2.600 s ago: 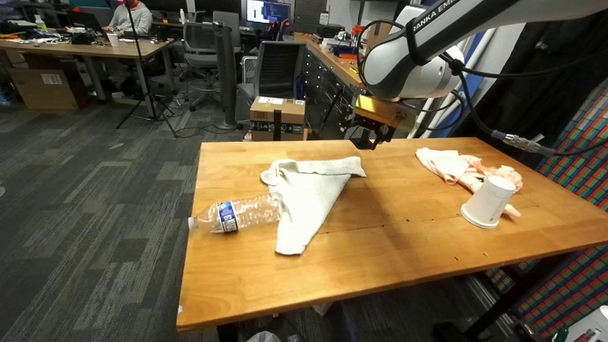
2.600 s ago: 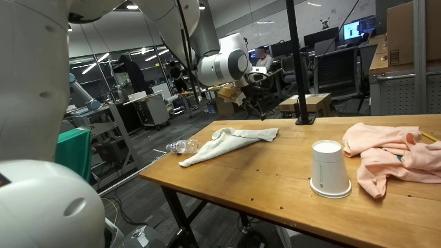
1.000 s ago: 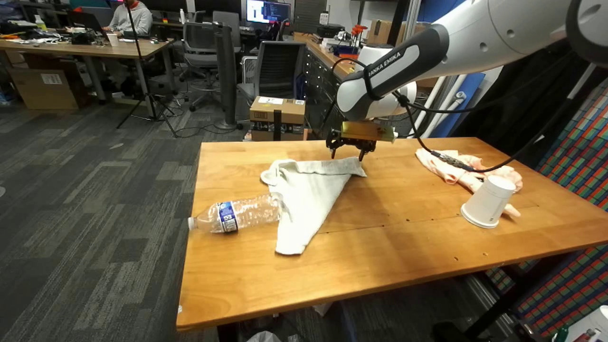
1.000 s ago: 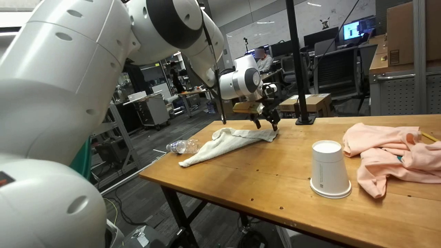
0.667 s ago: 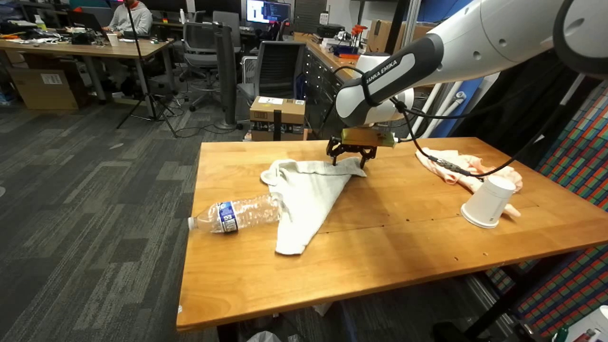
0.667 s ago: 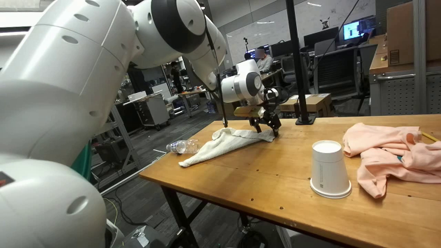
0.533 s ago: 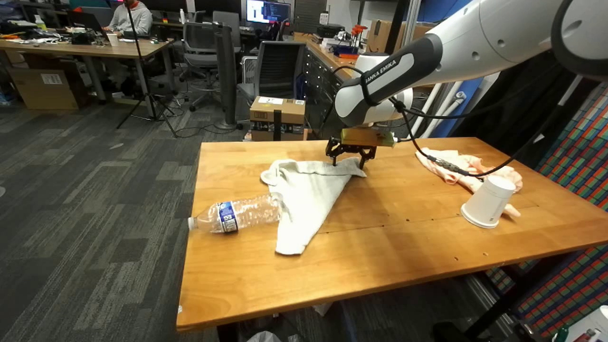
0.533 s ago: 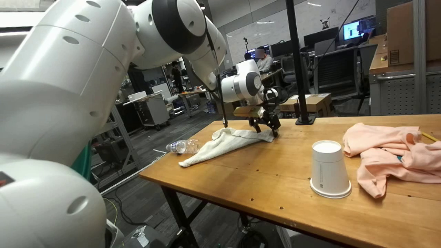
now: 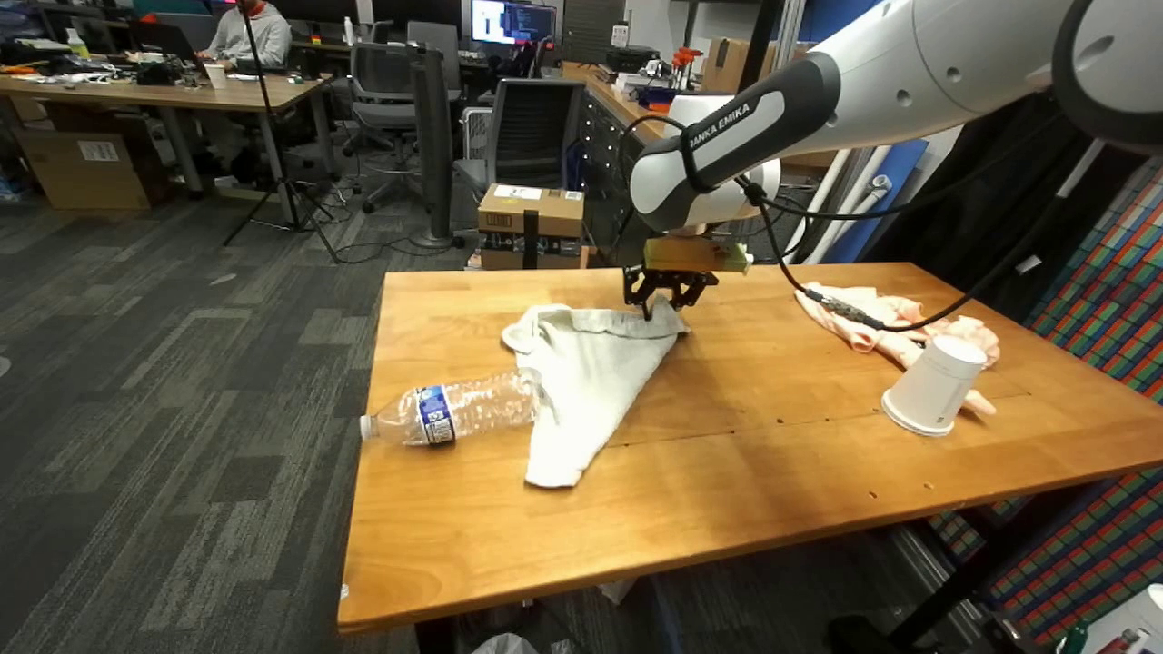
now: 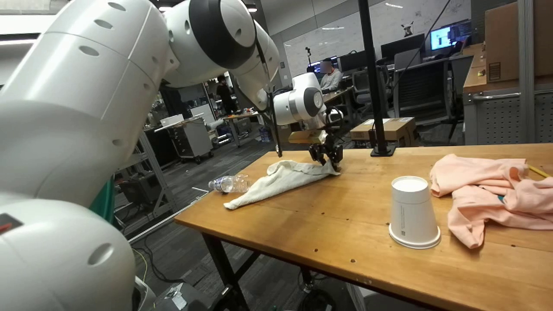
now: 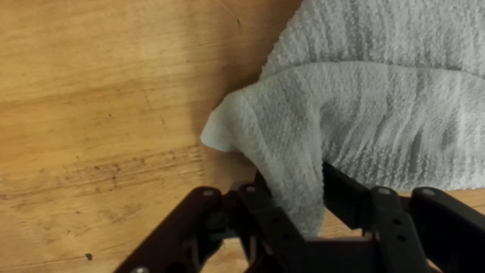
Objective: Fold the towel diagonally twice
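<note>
The white towel [image 9: 591, 391] lies on the wooden table in a rough triangle, with a folded-over band along its back edge, as both exterior views show. At its back corner, the one away from the bottle, my gripper [image 9: 661, 311] points down. In the wrist view a raised fold of the towel [image 11: 288, 151] runs up between the two fingers [image 11: 343, 193] and touches both, and the gripper is closing on it. The towel's small tip sticks out to one side of the grip. Cloth hides the fingertips there. In an exterior view the towel [image 10: 285, 185] rises slightly under the gripper [image 10: 329, 165].
A clear plastic bottle [image 9: 482, 404] lies on its side against the towel, its cap close to the table edge. An upside-down white cup [image 10: 414, 216] stands by a crumpled pink cloth [image 10: 475, 181]. A black post [image 10: 376, 99] rises from the table's back edge.
My gripper came down onto the towel's back corner with its fingers apart. Since then the fingers have drawn together, bunching the cloth up, and the corner has shifted slightly towards the bottle.
</note>
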Action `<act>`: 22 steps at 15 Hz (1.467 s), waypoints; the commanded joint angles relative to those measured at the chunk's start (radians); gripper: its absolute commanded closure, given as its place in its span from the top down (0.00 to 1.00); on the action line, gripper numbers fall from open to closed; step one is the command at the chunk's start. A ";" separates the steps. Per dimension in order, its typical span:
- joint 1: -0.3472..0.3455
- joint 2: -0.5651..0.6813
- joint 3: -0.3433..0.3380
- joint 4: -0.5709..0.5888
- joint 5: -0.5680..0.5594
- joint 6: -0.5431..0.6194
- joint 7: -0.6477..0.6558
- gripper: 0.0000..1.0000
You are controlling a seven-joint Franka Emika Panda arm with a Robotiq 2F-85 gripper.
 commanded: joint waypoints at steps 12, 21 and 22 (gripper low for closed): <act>0.094 -0.328 -0.039 -0.256 -0.116 0.007 0.122 0.02; 0.200 -0.580 0.022 -0.425 -0.362 -0.103 0.389 0.02; 0.207 -0.599 0.043 -0.435 -0.388 -0.127 0.417 0.02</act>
